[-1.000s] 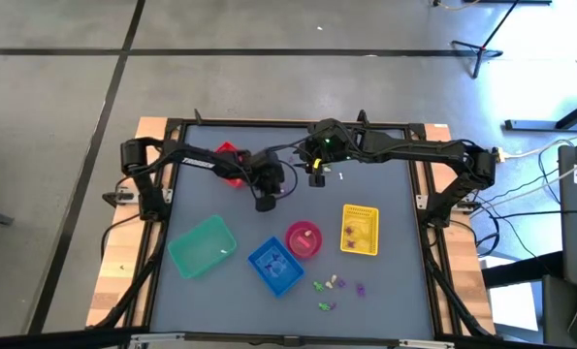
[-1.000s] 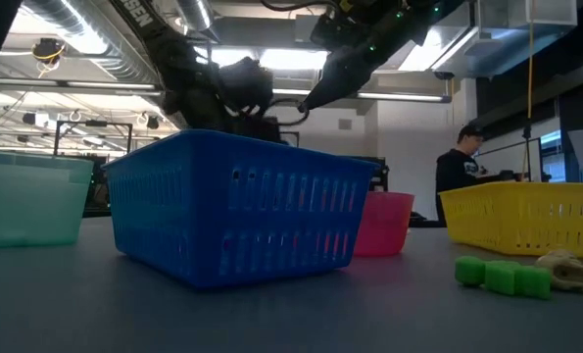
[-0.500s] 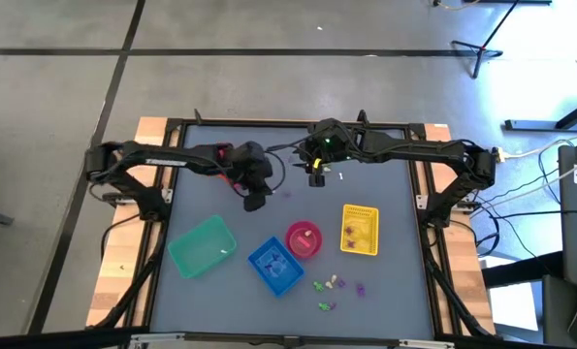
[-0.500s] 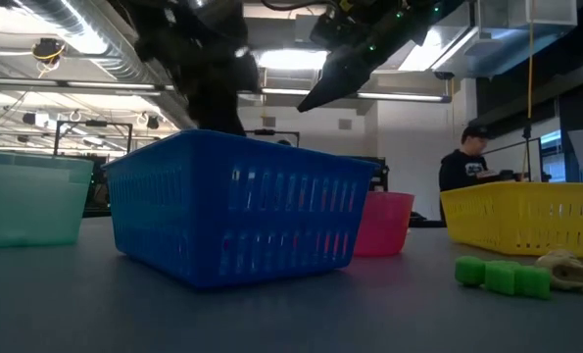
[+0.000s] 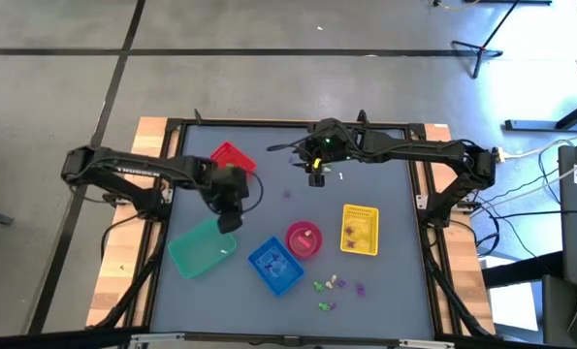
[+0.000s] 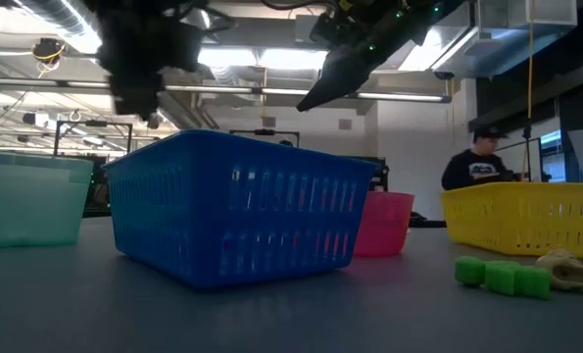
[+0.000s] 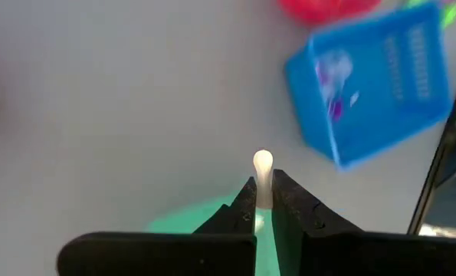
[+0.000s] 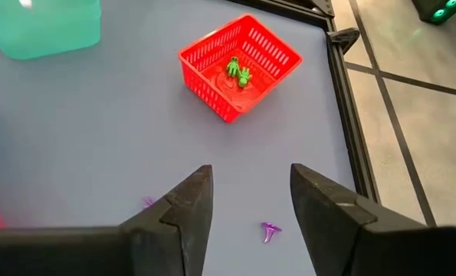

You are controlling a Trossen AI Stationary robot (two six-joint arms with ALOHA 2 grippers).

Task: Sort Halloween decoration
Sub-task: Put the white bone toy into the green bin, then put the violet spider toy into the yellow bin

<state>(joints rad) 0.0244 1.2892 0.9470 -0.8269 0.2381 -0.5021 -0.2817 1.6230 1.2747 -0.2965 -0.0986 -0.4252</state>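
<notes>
Readable text: none in any view.
Left arm (image 6: 139,44) in the low view: pale marks on the dark casing, too blurred to read.
Blue basket (image 7: 373,80) in the left wrist view: bare walls, no label.
Red basket (image 8: 239,65) in the right wrist view: no label.
Room behind the table, low view: no sign can be made out.

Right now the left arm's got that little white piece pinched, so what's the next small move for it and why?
Probably ease a bit further over the teal basket and then open. The left gripper is shut on a white trinket, and in the high view it hangs at that basket's upper right edge, so releasing now might drop the trinket on the rim or table. The right gripper waits open near the table's back.
</notes>
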